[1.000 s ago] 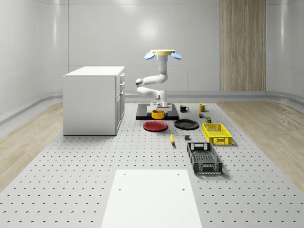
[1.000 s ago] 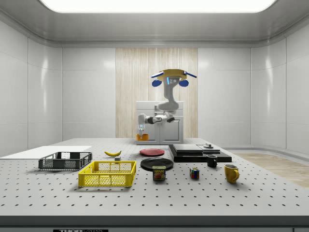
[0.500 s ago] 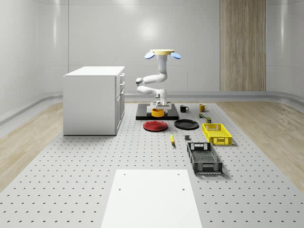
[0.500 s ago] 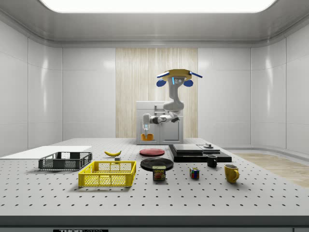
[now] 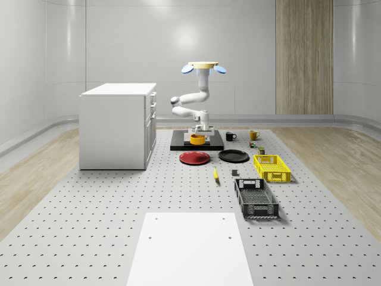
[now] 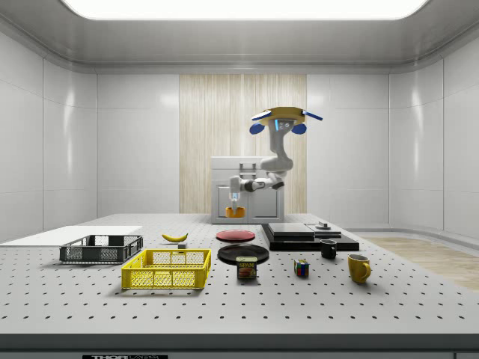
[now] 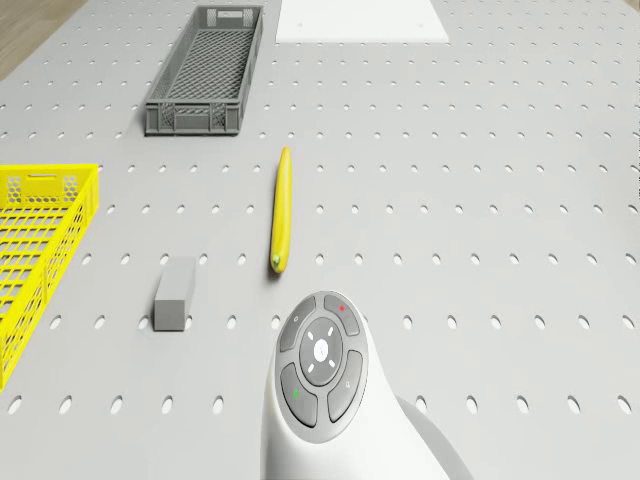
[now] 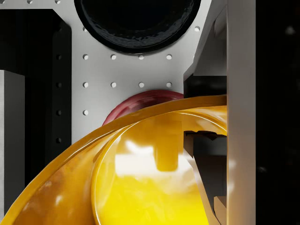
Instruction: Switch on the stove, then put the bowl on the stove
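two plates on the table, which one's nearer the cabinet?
The red plate. It lies on the cabinet side of the pair, toward the whole-scene view's left; the black plate sits beside it, toward the yellow basket.

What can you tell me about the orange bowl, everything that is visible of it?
The glossy orange-yellow round bowl looks like glazed ceramic, with a thick rim and shiny inside. It hangs upright in the air, its rim clamped in the gripper, above the red plate and not touching it. The drone hovers over the stove.
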Available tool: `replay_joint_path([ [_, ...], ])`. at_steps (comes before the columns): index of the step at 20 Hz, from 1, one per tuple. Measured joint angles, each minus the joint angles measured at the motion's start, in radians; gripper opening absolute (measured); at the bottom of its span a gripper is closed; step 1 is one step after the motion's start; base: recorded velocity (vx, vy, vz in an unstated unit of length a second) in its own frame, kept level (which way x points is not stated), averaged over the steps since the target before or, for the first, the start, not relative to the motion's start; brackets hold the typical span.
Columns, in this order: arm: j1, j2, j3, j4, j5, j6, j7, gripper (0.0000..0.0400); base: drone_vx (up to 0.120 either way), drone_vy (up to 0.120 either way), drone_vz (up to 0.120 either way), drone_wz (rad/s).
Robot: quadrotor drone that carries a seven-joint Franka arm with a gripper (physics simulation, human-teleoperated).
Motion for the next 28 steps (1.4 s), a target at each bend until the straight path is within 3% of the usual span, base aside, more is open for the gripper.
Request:
replay_joint_path([
  [28,0.0,-0.001,0.0,0.0,0.0,0.001,0.0,0.01,-0.12,-0.007,0.0,0.0],
])
